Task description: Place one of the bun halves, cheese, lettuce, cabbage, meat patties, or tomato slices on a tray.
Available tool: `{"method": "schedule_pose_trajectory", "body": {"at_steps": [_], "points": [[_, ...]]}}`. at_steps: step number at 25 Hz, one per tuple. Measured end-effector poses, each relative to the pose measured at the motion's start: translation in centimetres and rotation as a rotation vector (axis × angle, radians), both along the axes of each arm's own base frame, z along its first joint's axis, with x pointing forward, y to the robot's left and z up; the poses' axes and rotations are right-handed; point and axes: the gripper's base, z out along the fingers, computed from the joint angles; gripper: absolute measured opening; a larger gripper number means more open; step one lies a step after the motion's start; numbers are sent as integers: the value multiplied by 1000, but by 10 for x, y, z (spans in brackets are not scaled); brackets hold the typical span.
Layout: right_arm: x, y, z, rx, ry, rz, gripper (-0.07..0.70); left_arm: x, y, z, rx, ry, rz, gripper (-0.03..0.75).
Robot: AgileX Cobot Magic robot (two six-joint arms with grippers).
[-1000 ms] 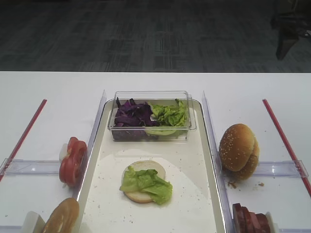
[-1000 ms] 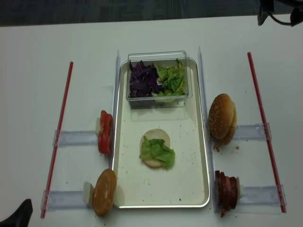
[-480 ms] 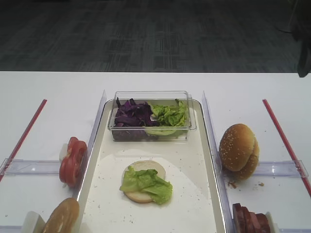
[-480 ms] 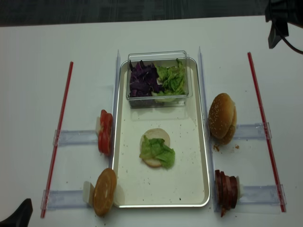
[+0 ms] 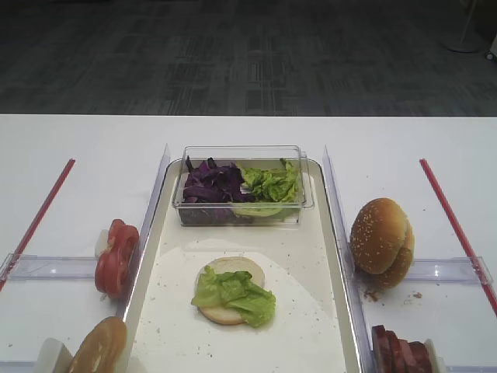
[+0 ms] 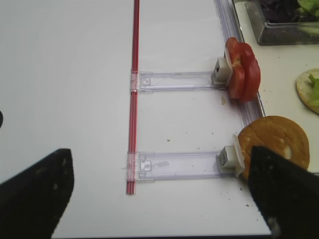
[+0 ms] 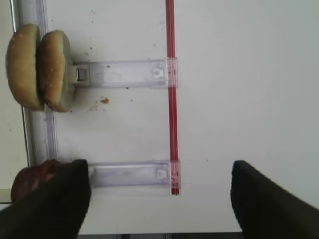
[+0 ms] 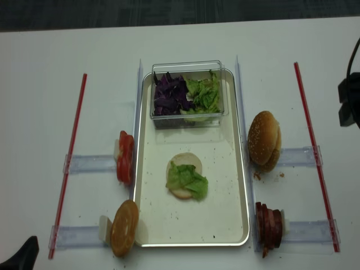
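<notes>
Each wrist view shows spread fingers (image 7: 55, 206) (empty).

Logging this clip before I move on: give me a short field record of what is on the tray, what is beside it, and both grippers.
tray: holds tub, bun half topped with lettuce
tub: cabbage left, more lettuce right
left of tray: tomato slices, bun half
right of tray: sesame buns, patties
left gripper: open, empty
right gripper: open, empty

Right end effector (image 8: 349, 104) lower along right edge.
</notes>
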Motion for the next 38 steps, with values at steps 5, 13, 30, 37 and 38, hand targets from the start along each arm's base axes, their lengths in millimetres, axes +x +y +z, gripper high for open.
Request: {"method": "schedule_pose_trajectory", "body": {"at_steps": [5,13,30,37,38], "points": [[-46,2,-8,-1,-35,0,596,0,0,0,0,0,0,653],[-103,2,-34,-26,-163,-4,596,0,0,0,0,0,0,653],[-181,1,-49,-70,-579,-31,593,0,0,0,0,0,0,653],[-202,1,-47,-76,-717,-30,593,0,0,0,0,0,0,653],[-204,1,-47,-76,-731,-30,593,0,0,0,0,0,0,653]]}}
